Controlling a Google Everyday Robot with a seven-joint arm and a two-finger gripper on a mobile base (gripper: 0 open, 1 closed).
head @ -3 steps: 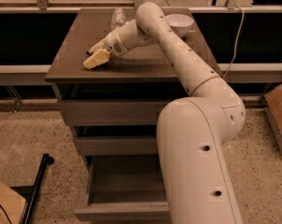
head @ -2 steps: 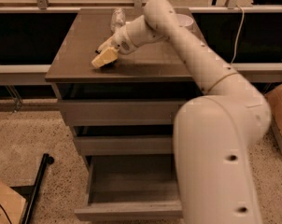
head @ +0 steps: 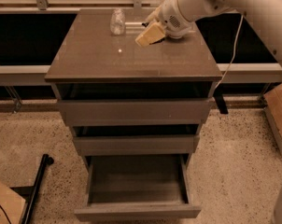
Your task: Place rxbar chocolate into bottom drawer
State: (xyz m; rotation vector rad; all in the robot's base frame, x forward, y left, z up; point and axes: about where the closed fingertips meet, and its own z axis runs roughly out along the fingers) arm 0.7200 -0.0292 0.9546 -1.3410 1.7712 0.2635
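We've swung the gripper (head: 149,35) across the cabinet top (head: 108,59), now upper right beside the glass jar (head: 117,21), grip impossible to tell, rxbar chocolate unseen, bottom drawer (head: 136,183) open below, drop pending.

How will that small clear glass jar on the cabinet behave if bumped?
The small clear glass jar stands upright, taller than wide: probably tips and rolls. On the smooth cabinet top it likely slides. The gripper is close beside it.

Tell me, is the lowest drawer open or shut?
Open: the bottom drawer is pulled well out, its inside showing. The gripper is up over the cabinet top, beside the glass jar.
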